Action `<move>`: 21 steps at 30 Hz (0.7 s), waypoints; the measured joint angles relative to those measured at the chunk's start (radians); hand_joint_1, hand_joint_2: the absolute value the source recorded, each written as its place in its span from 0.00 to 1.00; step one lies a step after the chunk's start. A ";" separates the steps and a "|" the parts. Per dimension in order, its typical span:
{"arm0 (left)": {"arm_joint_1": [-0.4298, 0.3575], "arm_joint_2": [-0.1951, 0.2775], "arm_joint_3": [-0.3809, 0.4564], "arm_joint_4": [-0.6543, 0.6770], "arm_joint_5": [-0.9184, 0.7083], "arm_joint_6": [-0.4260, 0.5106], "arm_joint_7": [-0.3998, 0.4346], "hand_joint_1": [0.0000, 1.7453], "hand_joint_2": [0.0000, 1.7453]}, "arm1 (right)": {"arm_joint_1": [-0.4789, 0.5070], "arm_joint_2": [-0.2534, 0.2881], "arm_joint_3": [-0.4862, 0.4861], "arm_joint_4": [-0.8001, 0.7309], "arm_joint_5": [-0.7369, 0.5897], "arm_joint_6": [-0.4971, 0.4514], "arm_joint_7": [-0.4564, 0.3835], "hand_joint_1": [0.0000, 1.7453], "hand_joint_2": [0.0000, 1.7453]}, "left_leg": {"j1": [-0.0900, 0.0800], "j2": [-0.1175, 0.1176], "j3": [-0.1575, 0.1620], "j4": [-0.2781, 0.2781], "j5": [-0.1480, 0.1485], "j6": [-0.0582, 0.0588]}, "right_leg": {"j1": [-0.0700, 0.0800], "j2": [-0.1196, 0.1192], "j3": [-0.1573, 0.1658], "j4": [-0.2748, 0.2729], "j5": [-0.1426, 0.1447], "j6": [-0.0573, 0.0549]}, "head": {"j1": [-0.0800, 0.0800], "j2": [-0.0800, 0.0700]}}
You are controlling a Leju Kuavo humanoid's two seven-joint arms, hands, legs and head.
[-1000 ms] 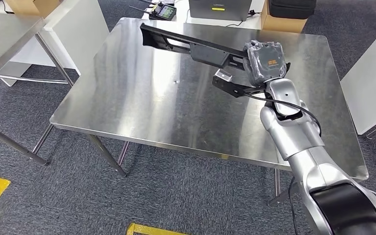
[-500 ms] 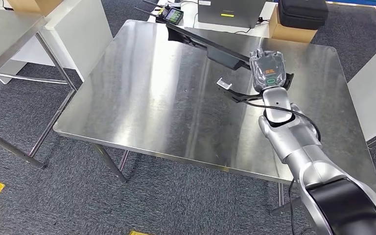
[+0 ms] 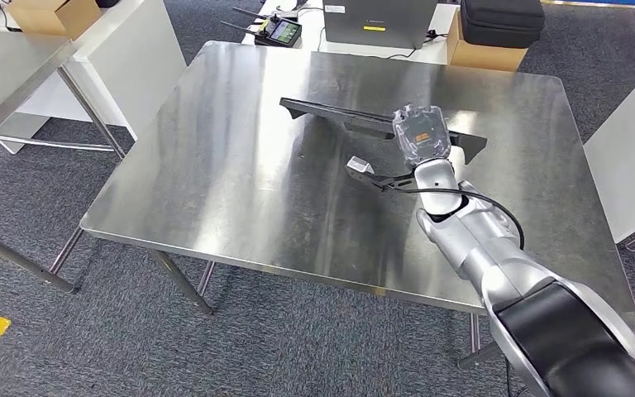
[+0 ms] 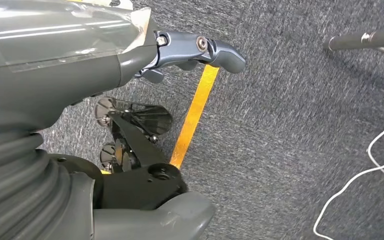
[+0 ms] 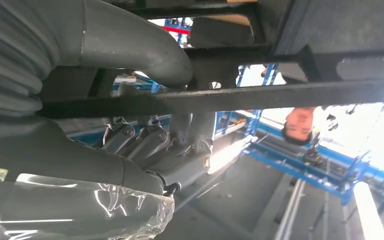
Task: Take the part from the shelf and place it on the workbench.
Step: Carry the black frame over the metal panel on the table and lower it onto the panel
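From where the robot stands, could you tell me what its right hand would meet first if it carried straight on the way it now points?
Beyond the black part it grips, the right hand points across the workbench toward its far edge; the grey laptop there looks first, though depth is unclear.

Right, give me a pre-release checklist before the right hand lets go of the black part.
1. Right hand grips the black part: ok; the right wrist view shows the fingers wrapped around a bar of it.
2. Part is over the workbench, not past an edge: ok.
3. Part rests fully on the bench top: cannot tell; its far end looks low, but contact is not clear.
4. Bench surface beside the part is free of other things: ok.
5. Left hand is away from the bench: ok; its wrist view looks down at carpet and a yellow floor line.
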 joint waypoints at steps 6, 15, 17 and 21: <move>0.003 0.011 0.035 -0.002 0.038 -0.022 0.014 0.00 0.00 | -0.010 0.059 0.023 0.048 0.000 0.004 -0.015 0.00 1.00 | -0.001 0.001 0.145 -0.274 0.100 0.009 | 0.006 0.006 0.000 -0.003 -0.003 0.015 | 0.001 0.000; 0.025 0.014 0.087 -0.002 0.076 -0.099 0.026 0.00 0.00 | 0.014 0.093 0.034 0.077 0.000 0.000 -0.029 0.00 1.00 | -0.017 -0.003 0.165 -0.292 0.110 0.060 | 0.016 0.001 -0.146 0.287 -0.121 0.014 | 0.008 0.000; 0.029 0.014 0.090 -0.002 0.076 -0.100 0.026 0.00 0.00 | 0.017 0.096 0.035 0.080 0.000 0.000 -0.029 0.00 1.00 | -0.023 -0.006 0.167 -0.291 0.109 0.061 | 0.021 0.001 -0.101 0.196 -0.077 0.023 | 0.008 0.000; 0.030 0.014 0.091 -0.002 0.076 -0.101 0.026 0.00 0.00 | 0.014 0.102 0.035 0.082 0.000 0.000 -0.029 0.00 1.00 | -0.035 -0.009 0.167 -0.283 0.100 0.062 | 0.025 0.001 0.005 -0.008 -0.004 0.013 | 0.004 0.000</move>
